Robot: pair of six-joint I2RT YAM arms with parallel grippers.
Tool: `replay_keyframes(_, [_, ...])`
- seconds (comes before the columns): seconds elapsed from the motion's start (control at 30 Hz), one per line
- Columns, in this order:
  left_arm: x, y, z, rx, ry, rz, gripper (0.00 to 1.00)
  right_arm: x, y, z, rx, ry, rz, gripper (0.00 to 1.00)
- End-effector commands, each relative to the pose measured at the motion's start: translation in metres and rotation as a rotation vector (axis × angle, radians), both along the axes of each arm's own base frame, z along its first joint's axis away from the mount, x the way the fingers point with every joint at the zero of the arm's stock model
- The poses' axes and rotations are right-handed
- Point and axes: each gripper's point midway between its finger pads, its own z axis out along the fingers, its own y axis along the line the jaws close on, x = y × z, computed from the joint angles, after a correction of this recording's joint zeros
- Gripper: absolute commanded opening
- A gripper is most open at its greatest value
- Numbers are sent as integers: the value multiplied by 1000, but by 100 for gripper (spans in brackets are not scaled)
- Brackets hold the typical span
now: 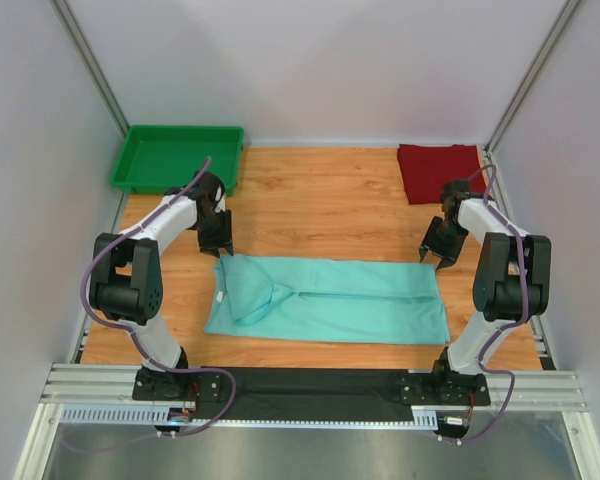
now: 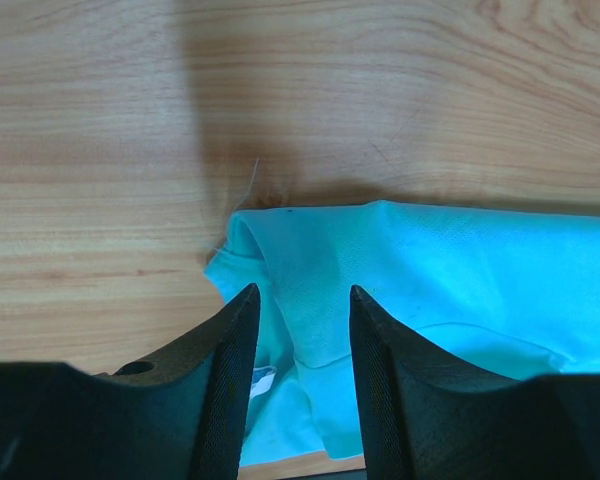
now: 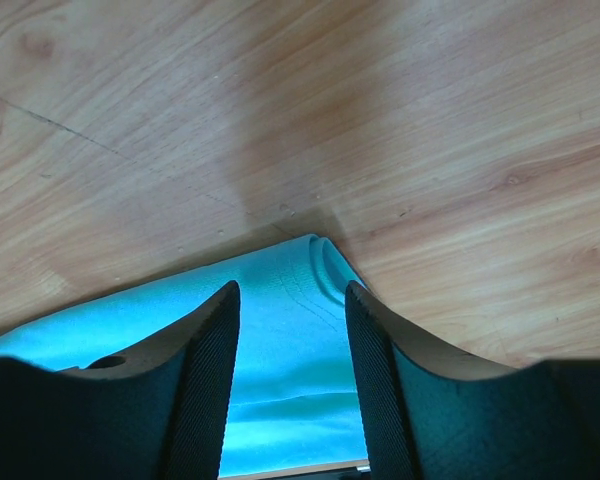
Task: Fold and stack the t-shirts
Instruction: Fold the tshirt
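The mint-green t-shirt (image 1: 330, 300) lies folded lengthwise into a long strip across the middle of the wooden table, neck end to the left. The dark red t-shirt (image 1: 438, 170) rests folded at the back right. My left gripper (image 1: 217, 245) hangs open over the strip's far left corner. In the left wrist view the green t-shirt (image 2: 460, 270) and its white neck label (image 2: 260, 378) show beneath the left gripper (image 2: 302, 292). My right gripper (image 1: 435, 255) hangs open over the far right corner. In the right wrist view the green t-shirt's (image 3: 130, 315) folded corner shows below the right gripper (image 3: 290, 288).
A rigid bright green tray (image 1: 177, 158) stands at the back left corner. White walls close in the table on three sides. Bare wood (image 1: 320, 200) lies between the green strip and the back wall. The arms' black base rail (image 1: 310, 385) runs along the near edge.
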Motion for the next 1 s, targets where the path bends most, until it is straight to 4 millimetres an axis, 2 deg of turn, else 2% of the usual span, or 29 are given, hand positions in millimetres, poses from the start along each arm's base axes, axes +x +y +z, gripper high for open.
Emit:
replay_keyframes(0.0, [-3,2,-3,7,3,-22,49,-1,-11,-3,-52,5,20,48])
replay_keyframes(0.2, [1,1,-2,3,-10,-21,49,-1,-12,-8,-48,13,17,45])
replay_keyframes(0.4, [6,2,-14,15,3,-21,49,3,-10,-13,-34,19,18,40])
replay_keyframes(0.5, [7,3,-20,21,15,-20,45,4,-11,-17,-40,29,16,37])
replay_keyframes(0.63, [7,8,-25,53,19,-14,27,4,-14,-22,-58,38,7,18])
replay_keyframes(0.67, [7,10,-26,61,21,-10,24,4,-18,-22,-78,40,1,5])
replay_keyframes(0.7, [9,14,-27,86,17,-5,20,4,-21,-24,-96,46,-6,0])
replay_keyframes(0.77, [7,17,-31,103,25,0,3,5,-31,-21,-153,49,-25,0])
replay_keyframes(0.8, [7,23,-33,131,25,10,0,5,-34,-20,-167,51,-35,0])
replay_keyframes(0.97, [2,27,-36,147,40,17,0,10,-28,-20,-132,42,-32,2])
